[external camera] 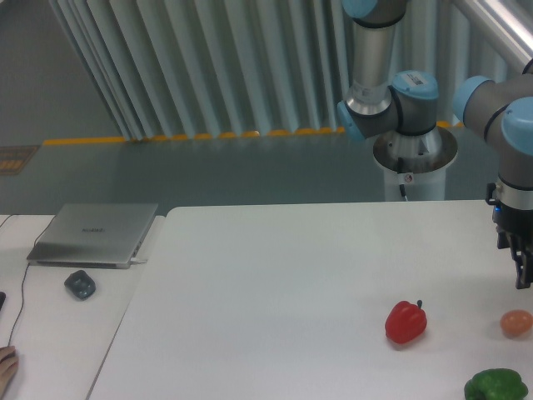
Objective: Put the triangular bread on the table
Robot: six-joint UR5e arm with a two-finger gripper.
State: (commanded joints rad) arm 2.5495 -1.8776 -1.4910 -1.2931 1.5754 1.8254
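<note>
The triangular bread is out of view. The white table (pixel 275 275) fills the middle and right of the view. My gripper (pixel 523 271) hangs at the far right edge, high above the table's right side, pointing down. The frame edge cuts it off, so only a dark finger (pixel 521 265) shows and its jaws cannot be made out. Nothing shows between the fingers.
A red bell pepper (pixel 405 322) lies on the table at the front right. A small orange-tan ball (pixel 515 322) sits below the gripper, and a green pepper (pixel 496 386) lies at the bottom right. The adjoining desk holds a silver laptop (pixel 93 234) and a dark small object (pixel 80 284).
</note>
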